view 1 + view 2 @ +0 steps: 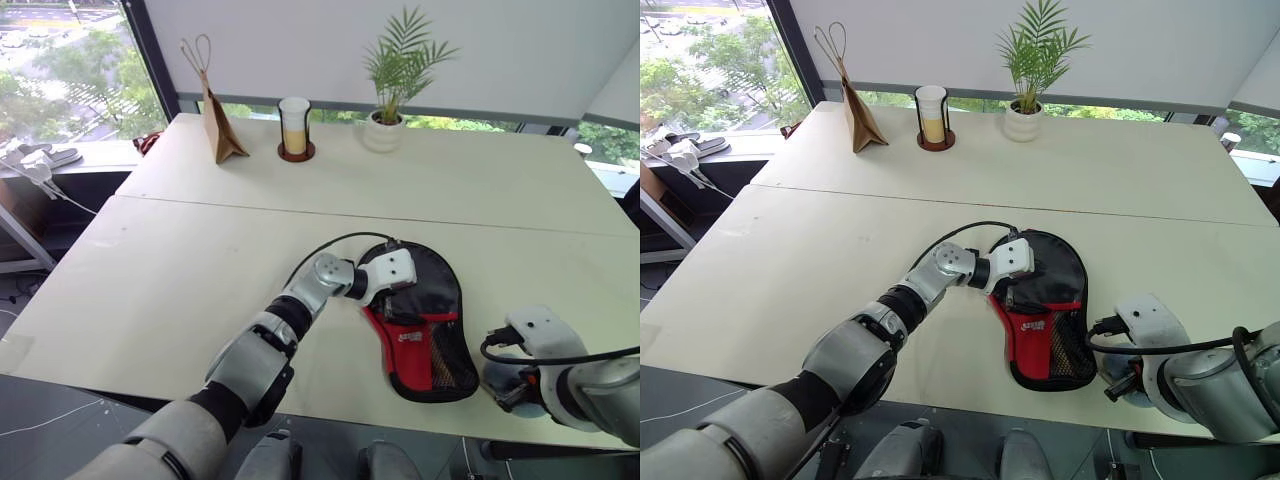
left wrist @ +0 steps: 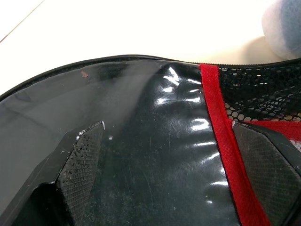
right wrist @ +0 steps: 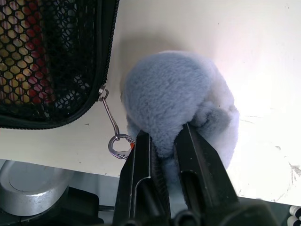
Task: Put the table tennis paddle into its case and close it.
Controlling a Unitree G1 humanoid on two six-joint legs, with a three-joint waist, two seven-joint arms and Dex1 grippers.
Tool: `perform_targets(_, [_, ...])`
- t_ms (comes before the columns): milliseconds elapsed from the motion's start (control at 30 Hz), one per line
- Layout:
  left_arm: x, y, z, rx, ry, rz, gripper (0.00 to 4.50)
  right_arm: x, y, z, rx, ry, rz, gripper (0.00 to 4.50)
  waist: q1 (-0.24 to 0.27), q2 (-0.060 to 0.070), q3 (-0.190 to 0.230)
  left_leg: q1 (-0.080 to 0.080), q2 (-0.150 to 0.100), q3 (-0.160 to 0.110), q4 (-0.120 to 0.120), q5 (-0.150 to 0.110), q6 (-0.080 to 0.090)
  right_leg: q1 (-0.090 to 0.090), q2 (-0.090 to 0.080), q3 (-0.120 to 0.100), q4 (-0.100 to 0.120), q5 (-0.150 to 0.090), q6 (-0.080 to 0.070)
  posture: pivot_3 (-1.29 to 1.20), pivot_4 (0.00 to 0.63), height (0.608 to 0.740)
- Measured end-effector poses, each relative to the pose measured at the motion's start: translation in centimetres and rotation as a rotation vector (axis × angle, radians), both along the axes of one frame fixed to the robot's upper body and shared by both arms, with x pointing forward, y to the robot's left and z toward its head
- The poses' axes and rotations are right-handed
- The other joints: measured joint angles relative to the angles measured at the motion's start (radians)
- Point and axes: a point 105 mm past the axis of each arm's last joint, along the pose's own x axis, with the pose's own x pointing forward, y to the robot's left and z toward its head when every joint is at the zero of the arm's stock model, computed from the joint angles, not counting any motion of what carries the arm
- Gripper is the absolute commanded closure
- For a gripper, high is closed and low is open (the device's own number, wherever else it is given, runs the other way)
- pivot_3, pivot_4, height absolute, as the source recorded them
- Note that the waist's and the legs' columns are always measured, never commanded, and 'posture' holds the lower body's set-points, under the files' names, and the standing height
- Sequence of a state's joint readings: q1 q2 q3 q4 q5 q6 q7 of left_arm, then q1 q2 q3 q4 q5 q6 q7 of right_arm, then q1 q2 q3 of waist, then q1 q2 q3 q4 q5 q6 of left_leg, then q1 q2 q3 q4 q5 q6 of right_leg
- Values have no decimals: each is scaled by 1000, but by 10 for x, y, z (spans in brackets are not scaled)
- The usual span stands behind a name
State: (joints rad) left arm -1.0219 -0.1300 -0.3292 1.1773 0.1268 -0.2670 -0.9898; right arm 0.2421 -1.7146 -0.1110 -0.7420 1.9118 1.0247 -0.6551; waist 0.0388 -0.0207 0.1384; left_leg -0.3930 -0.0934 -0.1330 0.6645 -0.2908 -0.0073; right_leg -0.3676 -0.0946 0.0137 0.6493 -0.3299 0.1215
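Showing the late stage of the job: the case (image 1: pixel 425 320) lies flat on the table (image 1: pixel 200 260), its round black end away from the robot and its red, mesh-covered end toward the near table edge.

The left gripper (image 1: pixel 400 300) rests on the black upper part of the case. Its fingers (image 2: pixel 80 165) are spread wide and press down on the glossy cover.

The right gripper (image 3: pixel 164 136) is just beside the narrow end of the case. Its fingers are nearly together and pinch a tuft of the plush toy (image 3: pixel 174 94), which sits next to that end of the case. A ring (image 3: pixel 117 145) on a short link hangs from the case's zip edge, touching the toy.

Behind the mesh pocket (image 3: pixel 42 56) of the case a pale and reddish shape (image 3: pixel 21 75) shows. It is probably the paddle handle, so the paddle appears to be inside already.

The zip teeth look joined along the stretches of the case edge that can be seen. Whether they are joined all the way round cannot be told.

What seems left is to confirm or finish the zip, then lift both grippers off.
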Motion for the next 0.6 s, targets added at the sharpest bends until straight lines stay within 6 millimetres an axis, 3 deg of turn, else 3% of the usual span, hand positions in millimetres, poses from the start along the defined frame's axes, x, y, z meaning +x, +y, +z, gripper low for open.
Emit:
perform_targets(167, [1, 2, 0, 1, -1, 4, 0, 11, -10, 7, -14, -32, 9, 108, -2, 0, 0, 0, 0, 0, 0, 0, 0, 0, 0, 0, 0, 0, 0, 0, 150, 740])
perform_targets(233, [2, 3, 2, -5, 3, 1, 0, 24, -21, 17, -28, -69, 13, 44, -3, 1, 1, 0, 0, 1, 0, 0, 0, 0, 1, 0, 0, 0, 0, 0, 150, 740])
perform_targets(333, [3, 8, 4, -21, 33, -4, 0, 50, -33, 51, -60, -172, 71, 44, -7, 7, 2, 0, 0, 2, -2, 0, 0, -3, 2, 1, 1, 0, 0, 0, 150, 740])
perform_targets(500, [10, 26, 13, -48, 95, -2, 0, 74, -18, 95, 40, -336, 241, 44, -23, 10, 6, -3, 2, 2, -4, 0, 0, -7, 3, 1, 1, 0, 0, 0, 150, 740])
perform_targets(600, [23, 46, 32, -99, 110, 35, 0, 80, -3, 106, 131, -425, 374, 44, -29, 10, 7, -5, 2, 2, -3, 1, -2, -10, 3, 1, 3, 0, 0, 0, 150, 740])
